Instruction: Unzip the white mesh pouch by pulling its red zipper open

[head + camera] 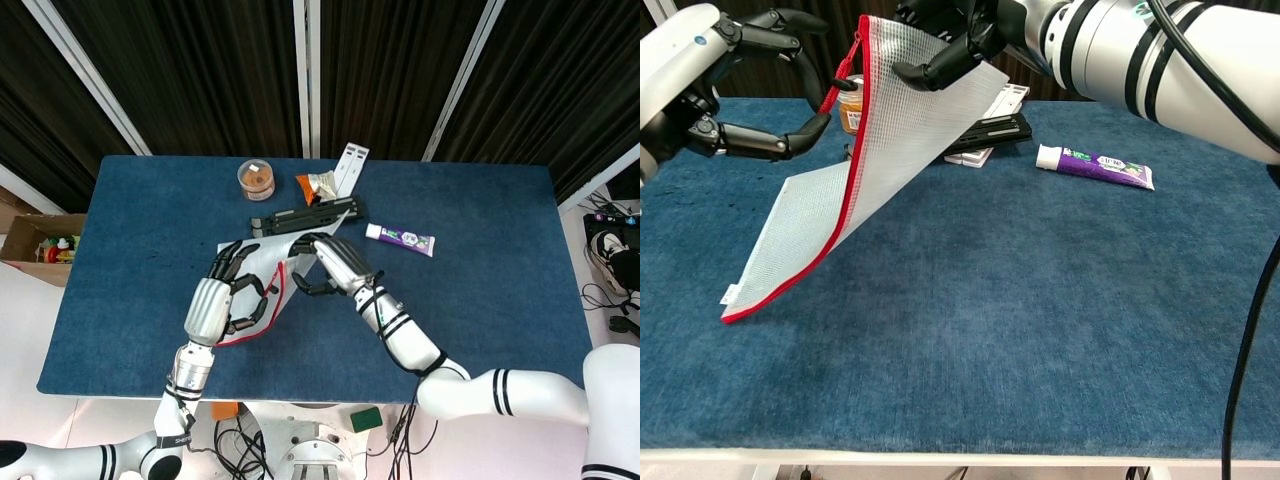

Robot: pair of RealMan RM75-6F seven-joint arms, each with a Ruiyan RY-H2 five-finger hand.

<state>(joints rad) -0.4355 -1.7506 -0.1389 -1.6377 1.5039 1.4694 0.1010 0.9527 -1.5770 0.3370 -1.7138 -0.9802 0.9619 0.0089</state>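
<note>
Two white robot arms meet over a dark blue felt-covered table. Largest of the loose things is the white mesh pouch with its red zipper edge; it hangs tilted above the left-centre of the table, upper corner raised, lower corner close to the cloth. The right hand grips the pouch's top edge from the right side, fingers curled over the mesh. The left hand sits just beside the zipper's upper end with fingers spread and curved; whether it pinches the pull tab I cannot tell. Behind lie a flat black folding stand, a white-and-purple tube and a small orange-filled round jar.
</note>
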